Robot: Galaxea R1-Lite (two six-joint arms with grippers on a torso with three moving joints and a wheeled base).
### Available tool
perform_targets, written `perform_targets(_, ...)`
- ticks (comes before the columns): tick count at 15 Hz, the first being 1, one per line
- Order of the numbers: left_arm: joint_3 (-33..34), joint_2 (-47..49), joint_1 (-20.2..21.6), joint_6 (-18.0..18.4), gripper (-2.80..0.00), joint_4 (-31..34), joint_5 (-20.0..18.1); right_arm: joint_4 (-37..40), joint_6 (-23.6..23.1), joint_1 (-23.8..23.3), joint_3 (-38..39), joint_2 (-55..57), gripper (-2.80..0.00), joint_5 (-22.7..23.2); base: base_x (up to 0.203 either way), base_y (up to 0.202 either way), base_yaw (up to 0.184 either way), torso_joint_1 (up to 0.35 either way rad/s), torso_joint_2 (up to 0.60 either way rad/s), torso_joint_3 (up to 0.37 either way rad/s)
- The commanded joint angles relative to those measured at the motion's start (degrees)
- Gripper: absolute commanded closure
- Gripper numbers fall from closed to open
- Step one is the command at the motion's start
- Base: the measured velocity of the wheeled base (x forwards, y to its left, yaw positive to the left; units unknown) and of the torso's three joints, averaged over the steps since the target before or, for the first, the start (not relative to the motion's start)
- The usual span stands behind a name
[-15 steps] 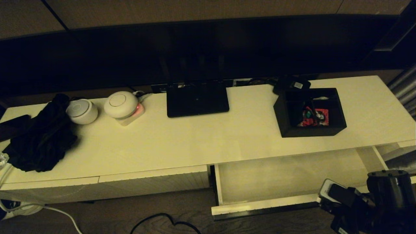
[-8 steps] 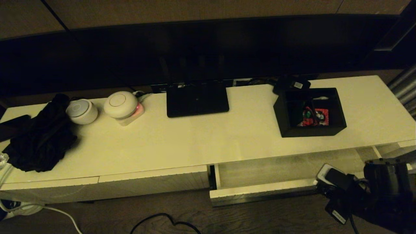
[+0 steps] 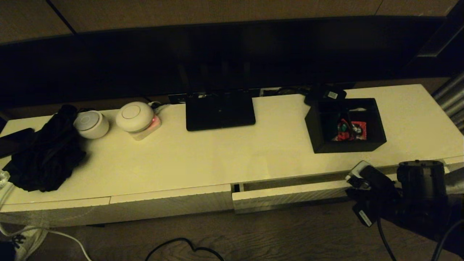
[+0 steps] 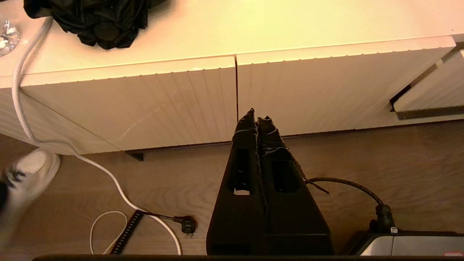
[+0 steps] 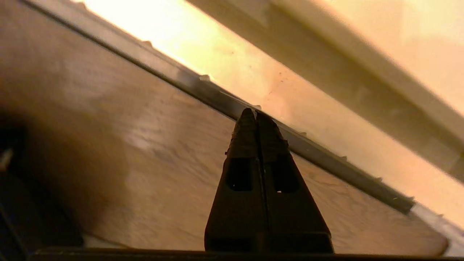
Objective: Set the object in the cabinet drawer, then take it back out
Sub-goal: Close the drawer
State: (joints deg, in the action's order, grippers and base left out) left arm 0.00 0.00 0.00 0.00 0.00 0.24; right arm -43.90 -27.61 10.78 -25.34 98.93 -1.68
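1. Pressing its tips against the upper edge of the ribbed front, the right gripper point(image 5: 256, 115) has its two fingers closed flat together with nothing between them; in the head view it sits at the right end of the cabinet drawer point(image 3: 290, 196).
2. The cabinet drawer stands only a narrow slit out from the cabinet top point(image 3: 217, 159), with a thin dark gap showing along its upper edge.
3. The black box point(image 3: 346, 125) rests on the cabinet top, behind the drawer's right half and well back from the front edge, with red packets point(image 3: 353, 130) lying in one of its compartments.
4. A small black device with a white label point(image 3: 326, 95) touches the box's far corner.
5. The black router point(image 3: 220, 110) lies on the cabinet top to the left of the box, well apart from it.
6. The left gripper point(image 4: 258, 117) hangs below the shorter drawer fronts point(image 4: 232, 98) left of the cabinet drawer, above the wooden floor point(image 4: 181, 181), its fingers pressed together and holding nothing.
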Motion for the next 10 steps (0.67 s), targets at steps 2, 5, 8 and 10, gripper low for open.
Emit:
perform_targets(2, 0.2, 0.0, 0.0, 0.0, 0.0, 0.0, 0.0, -0.5, 1.2, 0.0, -1.9, 1.4, 0.0, 0.0, 0.0, 0.0, 0.0, 0.0, 0.0, 0.0)
perform_targets(5, 0.2, 0.0, 0.0, 0.0, 0.0, 0.0, 0.0, -2.7, 1.7, -0.7, -2.9, 1.4, 0.0, 0.0, 0.0, 0.0, 0.0, 0.0, 0.0, 0.0)
perform_targets(8, 0.2, 0.0, 0.0, 0.0, 0.0, 0.0, 0.0, -3.4, 3.4, -1.0, -2.9, 2.0, 0.0, 0.0, 0.0, 0.0, 0.0, 0.0, 0.0, 0.0)
perform_targets(10, 0.2, 0.0, 0.0, 0.0, 0.0, 0.0, 0.0, -3.2, 3.3, -1.9, -0.6, 1.3, 0.0, 0.0, 0.0, 0.0, 0.0, 0.0, 0.0, 0.0)
